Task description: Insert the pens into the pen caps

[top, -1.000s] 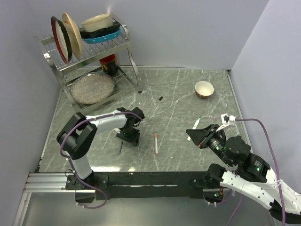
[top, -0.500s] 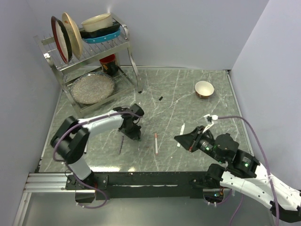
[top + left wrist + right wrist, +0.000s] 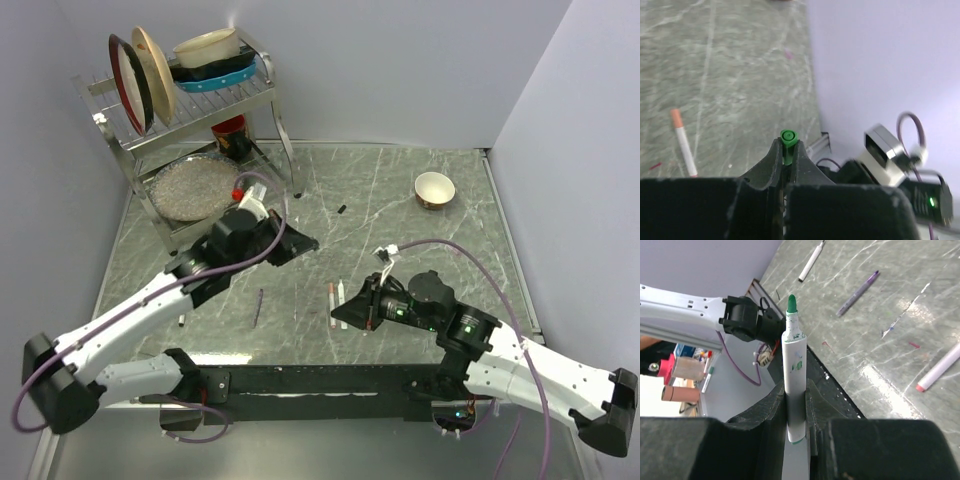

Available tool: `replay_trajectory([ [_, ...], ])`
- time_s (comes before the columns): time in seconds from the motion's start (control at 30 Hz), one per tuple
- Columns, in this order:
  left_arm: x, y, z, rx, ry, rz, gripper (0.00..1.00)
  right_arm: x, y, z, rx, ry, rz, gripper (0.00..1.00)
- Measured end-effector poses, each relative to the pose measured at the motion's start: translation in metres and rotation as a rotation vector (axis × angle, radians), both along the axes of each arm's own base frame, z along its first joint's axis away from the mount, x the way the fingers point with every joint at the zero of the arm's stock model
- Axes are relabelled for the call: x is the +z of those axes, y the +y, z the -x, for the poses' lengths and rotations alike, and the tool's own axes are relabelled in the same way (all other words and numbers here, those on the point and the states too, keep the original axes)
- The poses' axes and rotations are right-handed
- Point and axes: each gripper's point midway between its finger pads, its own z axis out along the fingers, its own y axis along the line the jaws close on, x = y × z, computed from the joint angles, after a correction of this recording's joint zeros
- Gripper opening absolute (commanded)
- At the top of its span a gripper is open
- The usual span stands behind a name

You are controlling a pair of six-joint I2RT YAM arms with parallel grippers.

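My left gripper (image 3: pixel 786 148) is shut on a green pen cap (image 3: pixel 788 139), whose end sticks out past the fingertips. In the top view this gripper (image 3: pixel 303 243) is raised over the table's middle. My right gripper (image 3: pixel 795 390) is shut on a white pen (image 3: pixel 793 352) with a bare green tip (image 3: pixel 791 303). It hovers near the front centre in the top view (image 3: pixel 340 316). A pen with a red-orange cap (image 3: pixel 331 302) lies on the table just left of it. A dark purple pen (image 3: pixel 257 307) and a white pen (image 3: pixel 181 320) lie further left. A small black cap (image 3: pixel 342 209) lies further back.
A metal dish rack (image 3: pixel 190 120) with plates and bowls stands at the back left. A small bowl (image 3: pixel 434 188) sits at the back right. The black front rail (image 3: pixel 300 380) runs along the near edge. Walls close in the left, back and right.
My left arm has lifted off the table by the purple pen and swung up and right. My right arm has carried the white pen leftward, from the right side to the front centre.
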Motion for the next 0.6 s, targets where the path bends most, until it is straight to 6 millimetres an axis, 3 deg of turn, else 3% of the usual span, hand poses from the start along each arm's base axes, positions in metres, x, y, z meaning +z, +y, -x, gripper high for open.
replay_trajectory([
  [0.27, 0.021, -0.003, 0.026, -0.139, -0.144, 0.087, 0.01, 0.008, 0.016, -0.006, 0.027, -0.010, -0.008, 0.00],
  [0.6, 0.028, -0.006, 0.037, -0.197, -0.173, 0.126, 0.01, 0.007, 0.026, -0.011, 0.036, 0.002, -0.002, 0.00],
])
